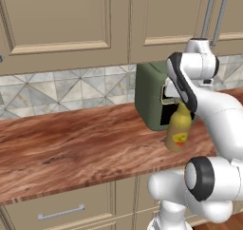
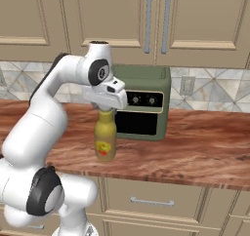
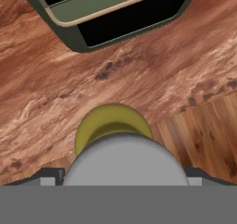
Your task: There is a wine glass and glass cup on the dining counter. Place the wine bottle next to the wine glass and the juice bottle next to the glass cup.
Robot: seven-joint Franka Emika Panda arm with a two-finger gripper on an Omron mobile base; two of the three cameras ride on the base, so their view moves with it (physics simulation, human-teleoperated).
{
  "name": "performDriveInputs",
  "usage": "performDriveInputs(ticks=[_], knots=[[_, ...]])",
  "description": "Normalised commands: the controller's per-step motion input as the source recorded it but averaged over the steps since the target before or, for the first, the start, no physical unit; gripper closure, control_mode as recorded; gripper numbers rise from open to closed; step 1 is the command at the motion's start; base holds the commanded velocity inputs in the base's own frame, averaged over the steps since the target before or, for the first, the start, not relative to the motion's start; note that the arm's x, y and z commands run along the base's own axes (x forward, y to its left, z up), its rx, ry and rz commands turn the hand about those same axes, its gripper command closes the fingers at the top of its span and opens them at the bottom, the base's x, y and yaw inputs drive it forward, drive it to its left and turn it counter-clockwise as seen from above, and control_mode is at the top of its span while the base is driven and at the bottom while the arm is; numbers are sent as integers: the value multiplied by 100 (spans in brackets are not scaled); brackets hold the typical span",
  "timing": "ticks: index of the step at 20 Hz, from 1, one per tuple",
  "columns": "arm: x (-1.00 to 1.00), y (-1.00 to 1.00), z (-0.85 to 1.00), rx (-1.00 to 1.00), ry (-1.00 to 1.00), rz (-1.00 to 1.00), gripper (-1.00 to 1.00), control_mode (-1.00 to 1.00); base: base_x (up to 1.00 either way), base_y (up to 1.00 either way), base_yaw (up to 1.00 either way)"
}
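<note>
The juice bottle stands upright on a wood-grain counter, near its front edge and just in front of a green toaster oven with a dark door and two knobs. The gripper hangs directly above the bottle, pointing down, its fingers spread wide on either side of the cap; whether they touch the neck cannot be told. From the hand view, the grey cap sits centred below, with the yellow shoulder showing behind it. Beige cabinets and a tiled backsplash rise behind the counter.
</note>
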Motion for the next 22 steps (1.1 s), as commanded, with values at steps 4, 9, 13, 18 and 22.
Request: performDriveInputs(ticks=[4, 9, 13, 18, 22], knots=[[0, 11, -12, -5, -14, 0, 100, -100, 0, 0, 0], [0, 10, -6, -2, -5, 0, 100, -100, 0, 0, 0], [3, 10, 1, 0, 1, 0, 100, -100, 0, 0, 0], [1, 6, 7, 0, 4, 0, 100, -100, 0, 0, 0], [0, 0, 5, 0, 0, 0, 100, -100, 0, 0, 0]])
